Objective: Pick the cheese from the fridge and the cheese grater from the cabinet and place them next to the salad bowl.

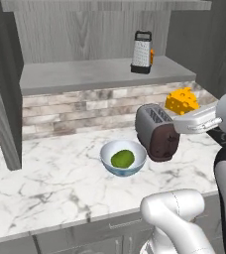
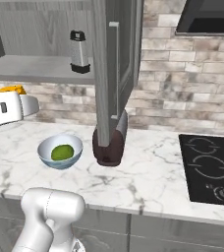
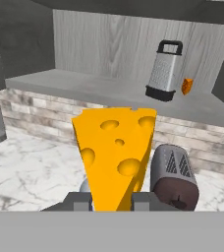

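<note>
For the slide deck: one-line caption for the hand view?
Gripper shut on cheese, toaster below, cheese grater on cabinet shelf.

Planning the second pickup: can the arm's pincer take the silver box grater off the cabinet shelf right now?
Probably not yet. The pincer is shut on the yellow holed cheese wedge. The silver box grater stands upright on the open cabinet shelf, with nothing in front of it.

The cheese [image 3: 115, 156] looked smooth, waxy and matt. The cheese grater [image 1: 141, 52] was perforated silver metal with a black handle. The counter [image 1: 50, 183] was polished white marble, the cabinet [image 1: 85, 34] grey wood grain, the toaster [image 1: 157, 132] brushed metal.
</note>
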Controlling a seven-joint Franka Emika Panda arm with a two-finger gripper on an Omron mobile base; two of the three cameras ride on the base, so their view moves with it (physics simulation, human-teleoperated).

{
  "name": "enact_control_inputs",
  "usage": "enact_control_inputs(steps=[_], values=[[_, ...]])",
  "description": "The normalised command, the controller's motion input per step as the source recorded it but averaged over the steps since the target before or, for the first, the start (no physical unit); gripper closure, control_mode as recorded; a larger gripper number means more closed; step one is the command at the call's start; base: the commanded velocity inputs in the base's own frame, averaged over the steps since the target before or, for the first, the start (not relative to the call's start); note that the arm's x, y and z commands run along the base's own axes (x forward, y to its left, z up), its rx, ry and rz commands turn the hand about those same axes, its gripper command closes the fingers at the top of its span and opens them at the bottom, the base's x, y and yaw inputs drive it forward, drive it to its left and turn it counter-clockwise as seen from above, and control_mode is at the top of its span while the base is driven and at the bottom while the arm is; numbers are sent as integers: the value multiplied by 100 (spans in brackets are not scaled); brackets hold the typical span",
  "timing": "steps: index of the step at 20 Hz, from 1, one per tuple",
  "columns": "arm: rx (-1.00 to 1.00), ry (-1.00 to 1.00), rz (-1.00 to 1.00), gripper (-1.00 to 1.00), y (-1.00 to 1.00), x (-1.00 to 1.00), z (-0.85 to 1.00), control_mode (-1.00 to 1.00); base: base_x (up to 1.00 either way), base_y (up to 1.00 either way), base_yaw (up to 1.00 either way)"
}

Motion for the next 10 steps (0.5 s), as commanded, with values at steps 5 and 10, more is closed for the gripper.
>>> enact_control_inputs(steps=[5, 10], values=[[0, 0, 0, 100, 0, 0, 0, 100, 100, 33, 0], [0, 0, 0, 100, 0, 0, 0, 100, 100, 33, -9]])
